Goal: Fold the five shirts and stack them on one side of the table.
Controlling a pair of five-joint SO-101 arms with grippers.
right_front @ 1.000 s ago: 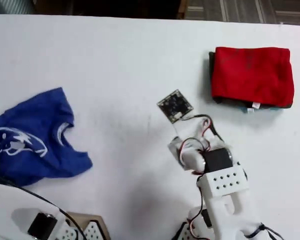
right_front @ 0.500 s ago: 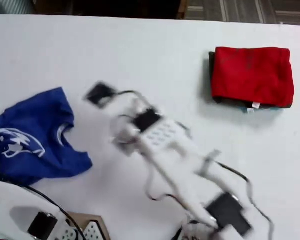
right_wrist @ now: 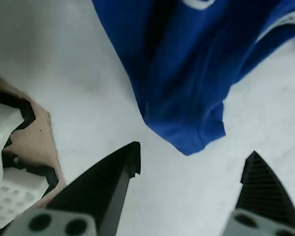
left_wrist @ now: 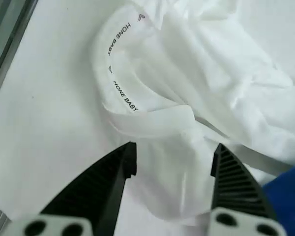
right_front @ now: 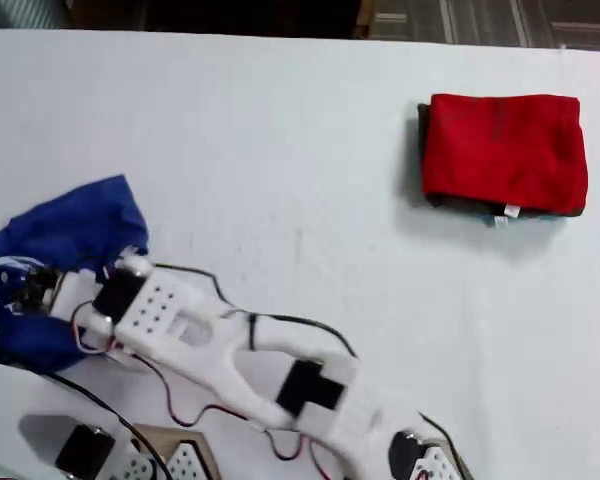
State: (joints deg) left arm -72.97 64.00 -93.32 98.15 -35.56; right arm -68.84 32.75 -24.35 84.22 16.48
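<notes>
A blue shirt (right_front: 75, 220) with a white print lies bunched at the table's left edge. My right arm stretches across the front of the table, and its gripper (right_front: 25, 290) is down over the shirt's near part. In the right wrist view that gripper (right_wrist: 194, 152) is open, and a hem corner of the blue shirt (right_wrist: 177, 78) hangs just above the gap. My left gripper (left_wrist: 174, 152) is open over a crumpled white shirt (left_wrist: 187, 73), its neckband just beyond the fingertips. A folded red shirt (right_front: 505, 150) tops a stack at the back right.
Darker folded shirts (right_front: 425, 150) peek out under the red one. The left arm's base (right_front: 80, 450) and a brown board (right_front: 170, 440) sit at the front left corner, with cables (right_front: 280, 320) trailing along the right arm. A blue cloth corner (left_wrist: 285, 191) borders the white shirt.
My right arm has swung from the table's middle right across to the far left, ending over the blue shirt. The shirt still lies as it did.
</notes>
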